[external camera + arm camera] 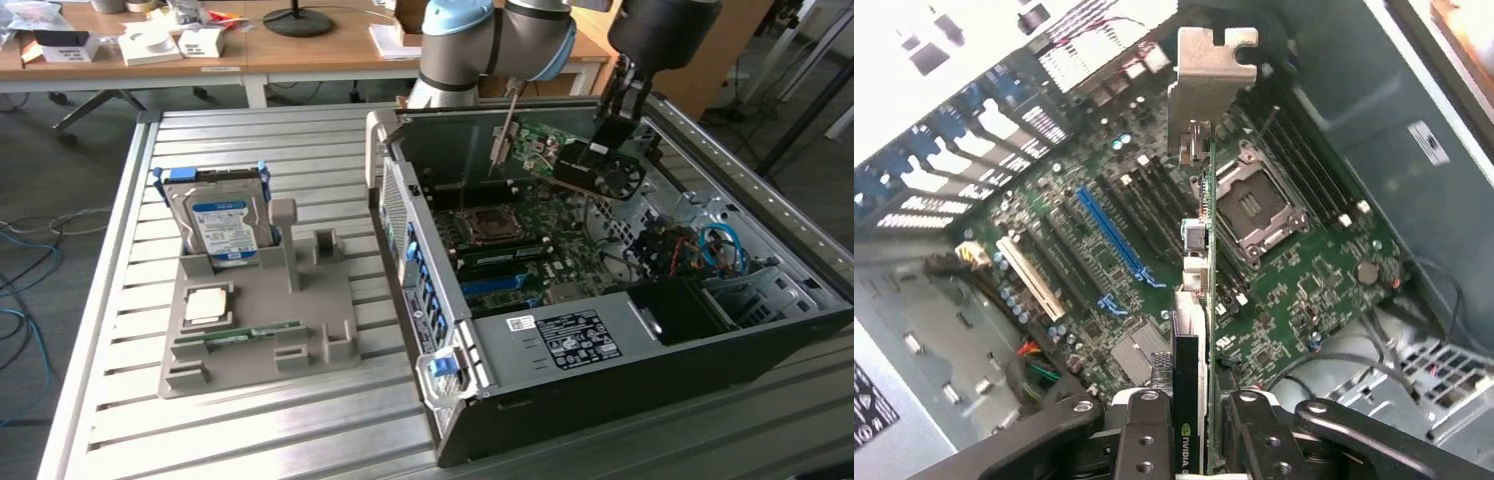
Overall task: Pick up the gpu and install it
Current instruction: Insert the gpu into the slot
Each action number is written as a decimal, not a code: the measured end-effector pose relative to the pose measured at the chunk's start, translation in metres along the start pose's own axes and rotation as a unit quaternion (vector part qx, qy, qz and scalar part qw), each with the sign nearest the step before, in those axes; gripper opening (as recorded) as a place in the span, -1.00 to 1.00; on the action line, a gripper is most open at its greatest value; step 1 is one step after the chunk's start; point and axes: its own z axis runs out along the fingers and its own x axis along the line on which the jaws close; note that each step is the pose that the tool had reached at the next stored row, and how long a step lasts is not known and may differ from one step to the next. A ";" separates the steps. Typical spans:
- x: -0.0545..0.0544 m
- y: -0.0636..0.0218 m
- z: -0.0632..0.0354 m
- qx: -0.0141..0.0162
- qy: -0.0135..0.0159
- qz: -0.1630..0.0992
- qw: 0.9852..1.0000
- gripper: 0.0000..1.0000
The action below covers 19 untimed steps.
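Metal bench (267, 420), open PC case (574, 400): gripper (1194, 425) fingers (1146, 435) clamped on gpu (541, 145), hanging tilted over mobo (534, 235), not seated.

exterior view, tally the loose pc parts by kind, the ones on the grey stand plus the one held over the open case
hard drive: 1
square chip: 1
memory stick: 1
gpu: 1
total: 4
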 end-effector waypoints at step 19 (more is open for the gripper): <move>0.000 -0.0001 0.0013 -0.002 0.007 -0.172 0.985 -0.47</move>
